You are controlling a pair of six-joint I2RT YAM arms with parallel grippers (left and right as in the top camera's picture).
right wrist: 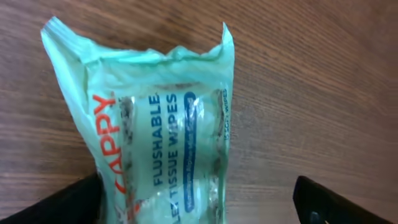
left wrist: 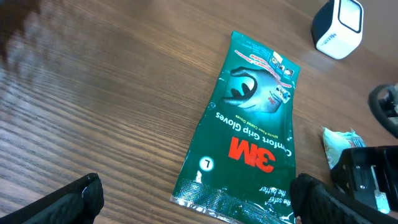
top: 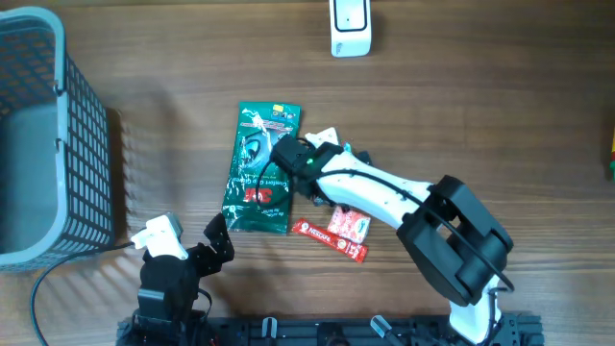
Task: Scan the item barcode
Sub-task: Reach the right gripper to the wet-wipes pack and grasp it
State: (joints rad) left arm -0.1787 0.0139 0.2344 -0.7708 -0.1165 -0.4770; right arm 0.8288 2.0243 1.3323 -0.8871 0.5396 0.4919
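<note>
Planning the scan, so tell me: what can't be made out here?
Wipes pack: lower end cut off by the right wrist view's bottom edge; overhead, the right arm covers most of it.
Gloves pack: no barcode shows; fine print too small in both views.
Basket: cut off by overhead's left edge.

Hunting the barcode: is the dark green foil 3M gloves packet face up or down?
Face up: the dark green foil gloves packet shows its 3M logo and product name.
</note>
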